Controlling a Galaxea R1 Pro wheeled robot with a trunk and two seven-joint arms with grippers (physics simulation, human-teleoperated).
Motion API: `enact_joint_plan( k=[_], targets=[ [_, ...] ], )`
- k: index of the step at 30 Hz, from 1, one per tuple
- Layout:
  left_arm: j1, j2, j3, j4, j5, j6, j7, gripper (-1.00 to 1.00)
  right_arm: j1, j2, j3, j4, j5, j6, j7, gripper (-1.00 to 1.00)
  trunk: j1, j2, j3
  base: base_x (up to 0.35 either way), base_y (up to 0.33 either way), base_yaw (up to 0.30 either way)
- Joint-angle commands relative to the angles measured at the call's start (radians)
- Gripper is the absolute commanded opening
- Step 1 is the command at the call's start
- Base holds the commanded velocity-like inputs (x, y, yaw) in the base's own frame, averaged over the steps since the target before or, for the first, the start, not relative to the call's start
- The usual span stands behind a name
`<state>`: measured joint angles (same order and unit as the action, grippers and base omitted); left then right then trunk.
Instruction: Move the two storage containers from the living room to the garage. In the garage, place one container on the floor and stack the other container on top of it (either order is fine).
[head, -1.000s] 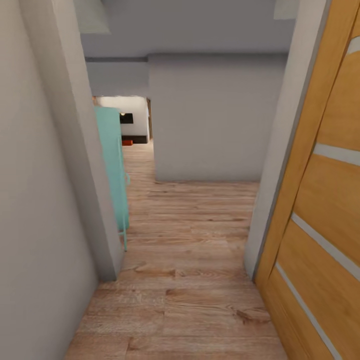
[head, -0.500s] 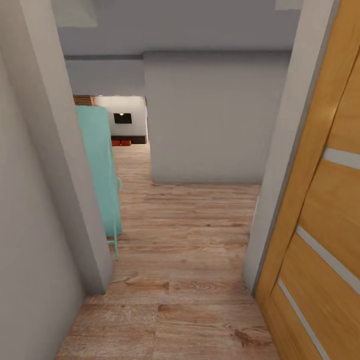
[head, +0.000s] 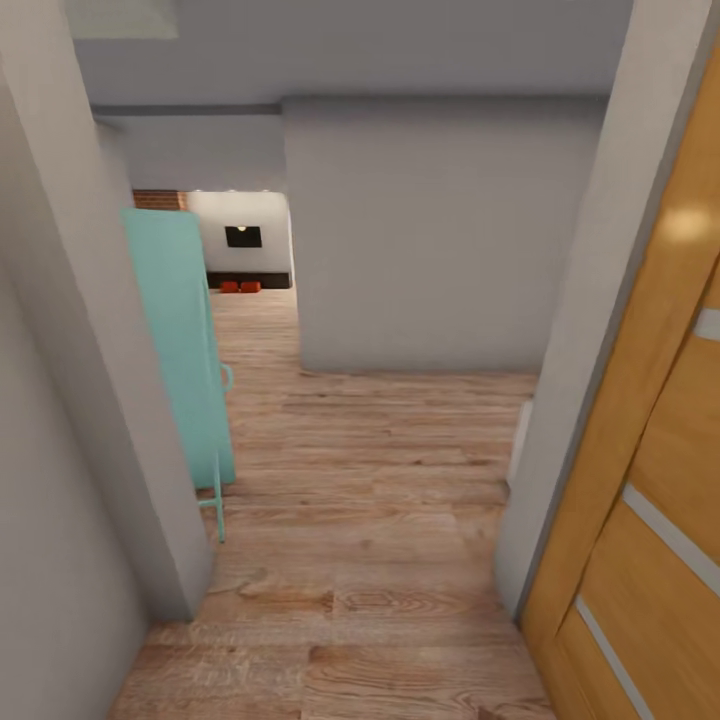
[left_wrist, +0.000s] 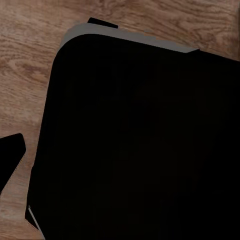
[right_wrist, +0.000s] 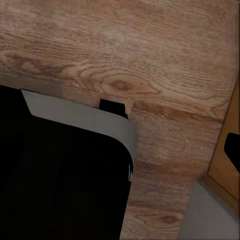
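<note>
The two storage containers (head: 240, 286) are seen in the head view as small orange-red shapes at about 11 o'clock, far down the corridor, on the wood plank floor (head: 380, 480) just below a dark low bench (head: 248, 279) and a black wall screen (head: 243, 236). They lie side by side, close together; whether they touch cannot be told. At this range their long axes appear to run across the view, 9 to 3 o'clock, open tops presumably upward; this is a judgement only.

Thin ribbed walls suggest a light but flexible bin. A grip on opposite rims at the short ends is advised, one hand per side, to limit wall bowing.

A teal panel (head: 180, 340) stands at 10 o'clock and a wooden door (head: 650, 480) at 3 o'clock.

The wrist views show a black base panel over the planks. Neither hand's fingers are resolved; whether they are spread or closed cannot be told.
</note>
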<state>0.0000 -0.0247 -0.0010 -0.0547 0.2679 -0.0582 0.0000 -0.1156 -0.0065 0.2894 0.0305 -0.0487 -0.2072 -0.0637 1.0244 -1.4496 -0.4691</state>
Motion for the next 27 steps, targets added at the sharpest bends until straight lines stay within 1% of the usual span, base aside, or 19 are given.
enact_joint_plan(
  k=[1, 27],
  targets=[
    [0.000, 0.000, -0.001, -0.001, 0.005, -0.002, 0.000, 1.00, -0.001, 0.000, 0.008, 0.003, -0.005, -0.006, -0.002, 1.00, 0.001, 0.000, -0.001, 0.324, 0.000, 0.000],
    [0.000, -0.001, -0.001, -0.001, 0.005, -0.003, 0.000, 1.00, -0.001, 0.003, 0.008, 0.003, -0.005, -0.006, -0.002, 1.00, 0.001, 0.000, -0.001, 0.324, 0.000, 0.000]
  ],
)
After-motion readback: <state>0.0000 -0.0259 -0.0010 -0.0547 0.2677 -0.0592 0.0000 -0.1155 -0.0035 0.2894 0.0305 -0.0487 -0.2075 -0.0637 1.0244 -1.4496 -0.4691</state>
